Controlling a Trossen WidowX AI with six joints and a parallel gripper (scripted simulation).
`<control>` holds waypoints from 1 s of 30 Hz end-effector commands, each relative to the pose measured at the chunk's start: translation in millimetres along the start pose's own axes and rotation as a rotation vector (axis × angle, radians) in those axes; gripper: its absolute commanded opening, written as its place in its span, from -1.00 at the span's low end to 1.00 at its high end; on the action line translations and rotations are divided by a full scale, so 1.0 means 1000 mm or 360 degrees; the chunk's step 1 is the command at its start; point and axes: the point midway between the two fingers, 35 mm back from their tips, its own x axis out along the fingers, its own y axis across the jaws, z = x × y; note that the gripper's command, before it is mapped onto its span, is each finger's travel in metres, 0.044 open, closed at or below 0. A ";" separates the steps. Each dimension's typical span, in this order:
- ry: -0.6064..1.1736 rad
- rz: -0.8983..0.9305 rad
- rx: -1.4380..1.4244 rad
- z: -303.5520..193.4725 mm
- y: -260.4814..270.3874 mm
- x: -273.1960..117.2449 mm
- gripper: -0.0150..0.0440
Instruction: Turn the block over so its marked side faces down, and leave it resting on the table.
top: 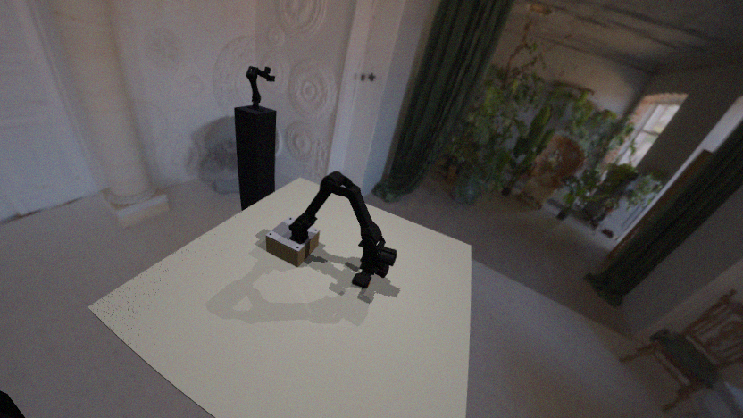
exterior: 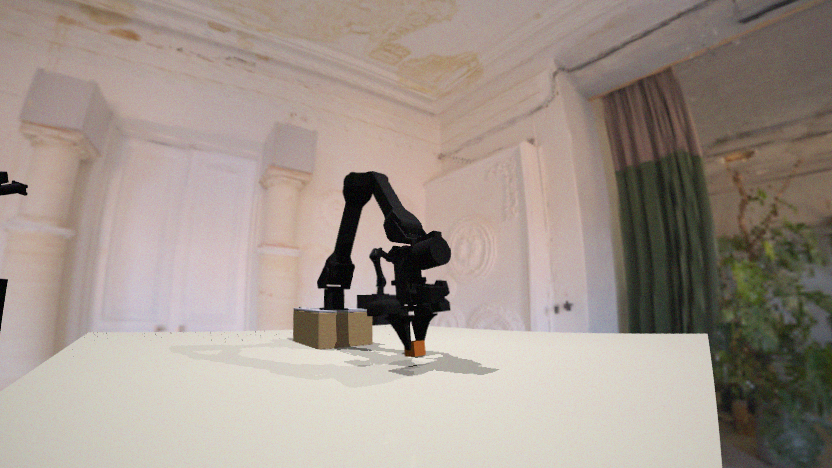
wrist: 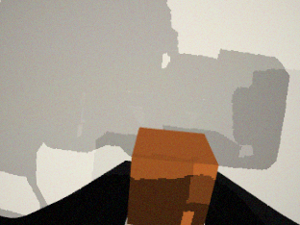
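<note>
The orange block [exterior: 415, 349] [wrist: 168, 165] is between the fingertips of my gripper [exterior: 414, 345] [wrist: 168, 174], which is shut on it. In the exterior view the block is a little above the pale table [top: 404, 343] [exterior: 523, 407], with a shadow below it. The fingers point down and press on two opposite sides of the block. In the wrist view its faces look plain orange with darker shadow patches; I cannot make out the marked side. In the top view the arm hides the block.
The arm's base stands on a brown box with a white top [top: 283, 249] [exterior: 314, 328], behind and to the left of the gripper in the exterior view. A second small black arm [top: 254, 86] stands on a black pillar [top: 255, 155] beyond the table's far edge.
</note>
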 end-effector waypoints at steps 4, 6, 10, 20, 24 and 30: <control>-0.0158 0.0002 -0.0004 -0.001 0.000 0.005 -0.49; -0.0209 0.0003 -0.0004 -0.002 0.000 0.005 -0.49; -0.0312 0.0003 -0.0004 -0.003 0.000 0.006 -0.49; -0.0568 0.0002 -0.0006 -0.007 0.000 0.004 -0.49; -0.0632 0.0002 -0.0006 -0.009 0.000 0.002 -0.49; -0.0727 0.0002 -0.0005 -0.005 0.000 0.013 -0.49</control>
